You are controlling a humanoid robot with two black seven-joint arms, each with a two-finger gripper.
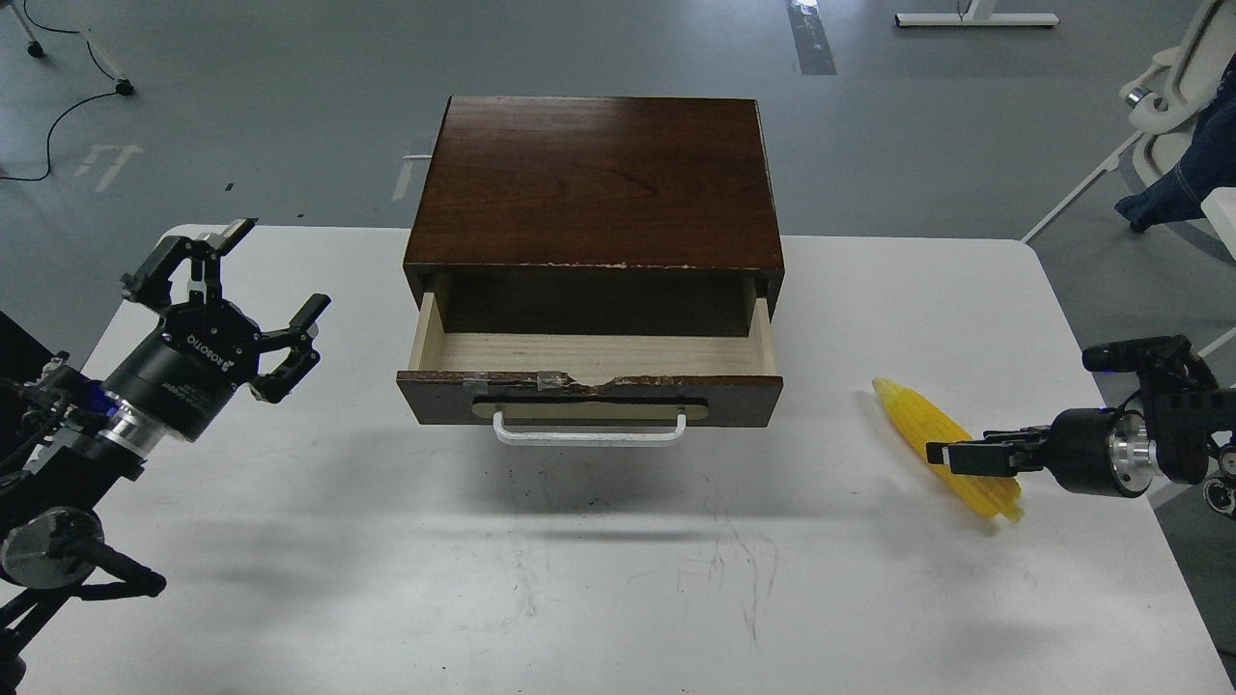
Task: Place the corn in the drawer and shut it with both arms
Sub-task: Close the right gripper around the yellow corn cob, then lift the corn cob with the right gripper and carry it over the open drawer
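The yellow corn [912, 410] lies on the white table [579, 579], right of the drawer, running diagonally from upper left to lower right. The drawer [744, 398] stands pulled open, its pale wood inside empty, with the white handle [589, 436] facing me. My right gripper [944, 454] comes in from the right, fingers pointing left, and overlaps the middle of the corn; it is seen side-on and dark, so I cannot tell its opening or whether it touches the corn. My left gripper [232, 278] is open and empty, held above the table left of the drawer.
The dark brown cabinet [594, 179] that houses the drawer stands at the table's far middle. A white chair with blue cloth [1183, 145] stands off the table at the far right. The table's right edge is to the right of the corn.
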